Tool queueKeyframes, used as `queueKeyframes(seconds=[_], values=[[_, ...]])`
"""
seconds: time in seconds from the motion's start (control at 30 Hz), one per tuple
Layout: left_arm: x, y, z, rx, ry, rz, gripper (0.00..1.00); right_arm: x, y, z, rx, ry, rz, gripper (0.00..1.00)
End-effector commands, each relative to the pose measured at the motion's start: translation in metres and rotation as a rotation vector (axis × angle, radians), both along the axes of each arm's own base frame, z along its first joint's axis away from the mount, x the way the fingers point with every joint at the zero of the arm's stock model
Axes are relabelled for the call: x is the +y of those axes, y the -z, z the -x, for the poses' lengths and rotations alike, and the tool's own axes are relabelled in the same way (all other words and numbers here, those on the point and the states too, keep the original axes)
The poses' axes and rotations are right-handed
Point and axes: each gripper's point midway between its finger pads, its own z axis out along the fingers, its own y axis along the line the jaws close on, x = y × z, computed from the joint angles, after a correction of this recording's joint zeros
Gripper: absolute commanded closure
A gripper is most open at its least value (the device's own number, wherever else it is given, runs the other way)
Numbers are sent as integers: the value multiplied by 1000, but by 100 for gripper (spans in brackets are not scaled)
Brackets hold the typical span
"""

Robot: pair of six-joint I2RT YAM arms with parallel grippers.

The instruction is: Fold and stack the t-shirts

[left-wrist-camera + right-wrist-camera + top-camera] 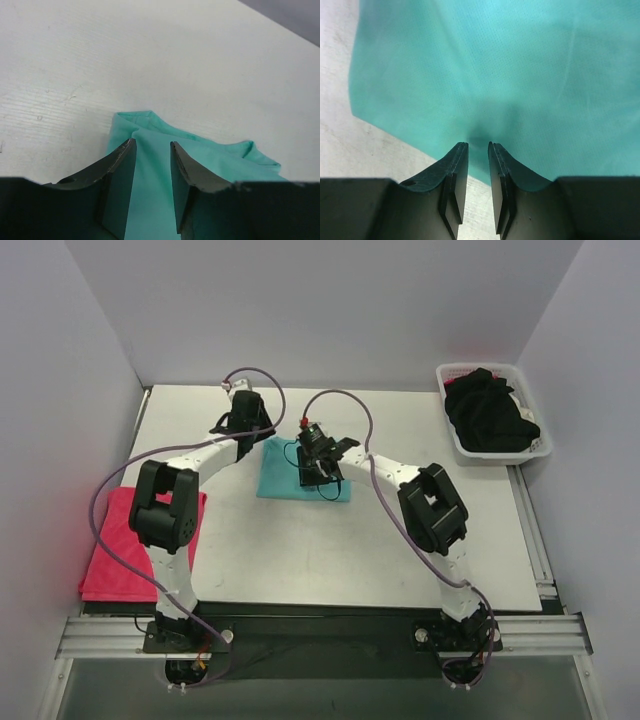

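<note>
Two pairs of fingers (119,175) (457,167) on teal t-shirt (279,480)

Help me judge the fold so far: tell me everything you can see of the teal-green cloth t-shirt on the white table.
The teal-green t-shirt is soft, fine-knit cloth, folded into a rough rectangle lying flat in the middle of the white table. In the left wrist view one corner shows a doubled, slightly rumpled edge. The left gripper straddles that edge, and the right gripper meets a small pucker beside another edge. Cloth shows between both pairs of fingers, but whether they pinch it cannot be told.
</note>
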Motion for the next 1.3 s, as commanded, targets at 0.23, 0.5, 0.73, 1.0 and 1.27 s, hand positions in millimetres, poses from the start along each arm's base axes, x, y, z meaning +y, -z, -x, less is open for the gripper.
queueKeyframes(seconds=[0.23,0.5,0.73,1.0,1.27], values=[[-24,-23,44,-18,160,80,56,-55,-47,-25,-60,145,25,73],[-51,16,72,86,245,30,56,-90,-30,-52,-37,206,58,73],[-39,43,96,175,202,-75,57,-94,-25,-85,-55,193,50,73],[-7,71,133,265,103,-192,57,-95,-3,-103,-28,226,48,73],[10,94,150,367,39,-235,57,-115,23,-112,63,303,42,73]])
